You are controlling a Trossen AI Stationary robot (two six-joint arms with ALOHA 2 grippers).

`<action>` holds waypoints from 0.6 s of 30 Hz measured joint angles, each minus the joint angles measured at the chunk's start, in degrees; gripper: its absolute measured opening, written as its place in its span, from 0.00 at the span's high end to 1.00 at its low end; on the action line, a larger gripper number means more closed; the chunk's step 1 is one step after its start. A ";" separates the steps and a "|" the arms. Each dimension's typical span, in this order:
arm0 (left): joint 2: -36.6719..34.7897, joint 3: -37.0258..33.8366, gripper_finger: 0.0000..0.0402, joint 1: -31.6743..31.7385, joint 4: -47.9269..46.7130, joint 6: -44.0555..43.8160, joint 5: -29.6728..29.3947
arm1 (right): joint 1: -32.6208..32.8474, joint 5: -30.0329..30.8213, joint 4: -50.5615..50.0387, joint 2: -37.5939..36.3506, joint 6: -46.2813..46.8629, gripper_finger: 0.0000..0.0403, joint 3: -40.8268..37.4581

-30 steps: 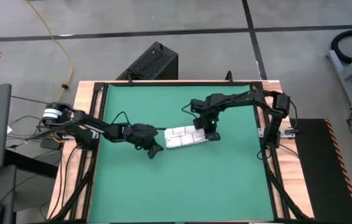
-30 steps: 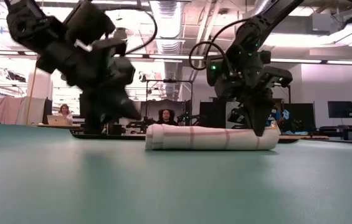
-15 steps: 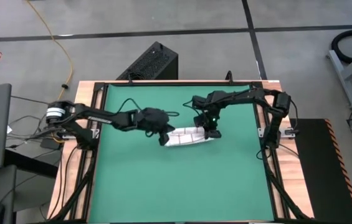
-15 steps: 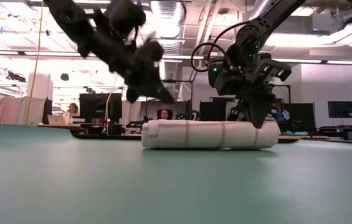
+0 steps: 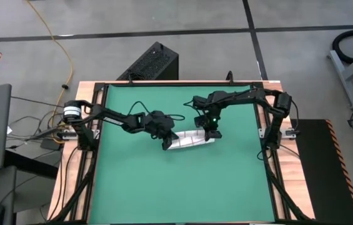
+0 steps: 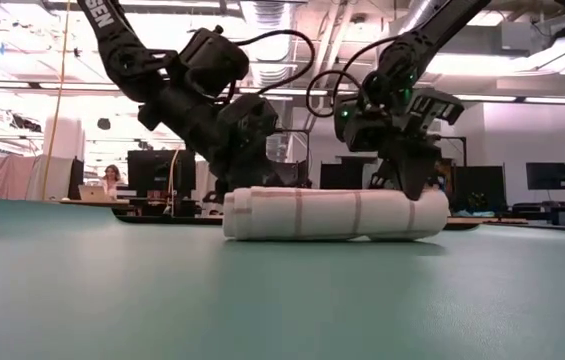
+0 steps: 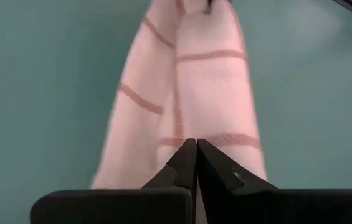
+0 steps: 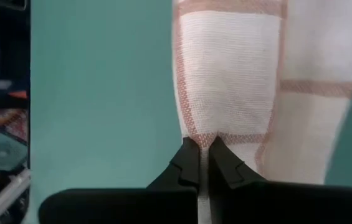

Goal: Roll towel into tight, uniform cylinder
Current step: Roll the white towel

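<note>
The towel (image 5: 190, 139) lies rolled into a cylinder on the green mat (image 5: 164, 187). It is white with thin red lines, and in the low view (image 6: 332, 213) it rests on its long side. My left gripper (image 5: 167, 143) is shut at the roll's left end and also shows in the low view (image 6: 249, 185). My right gripper (image 5: 211, 134) is shut at the roll's right end and also shows in the low view (image 6: 414, 188). My left gripper touches the top of the roll near its left end (image 7: 208, 132) with its shut fingertips, slanting down from the table's left. The roll lies on the mat under them. My right gripper pinches a small pucker of the outer layer near the roll's right end (image 8: 202, 132) between its fingertips, coming from above. The roll stays on the mat.
The mat fills the table inside a black frame (image 5: 101, 125), with free room toward the near edge. A black box (image 5: 151, 62) and cables lie on the floor beyond the far edge. A seated person shows in the room behind.
My left gripper has gone from beside the roll toward the table's right and far side, passed above the roll's left end, then come down onto it. The roll has stayed in about the same place. My right gripper has stayed at the right end.
</note>
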 joint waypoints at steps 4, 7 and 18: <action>0.01 0.00 1.00 -0.70 -0.24 -0.07 -0.03 | -1.19 -3.02 -0.28 3.10 3.16 0.96 0.00; 0.01 0.00 1.00 -0.74 -1.03 -1.12 -0.01 | -1.72 -4.34 -0.64 5.88 5.24 0.96 0.61; -0.01 0.02 1.00 -0.72 -5.31 -1.47 -0.50 | -3.40 -4.76 -8.06 6.39 5.29 0.96 7.78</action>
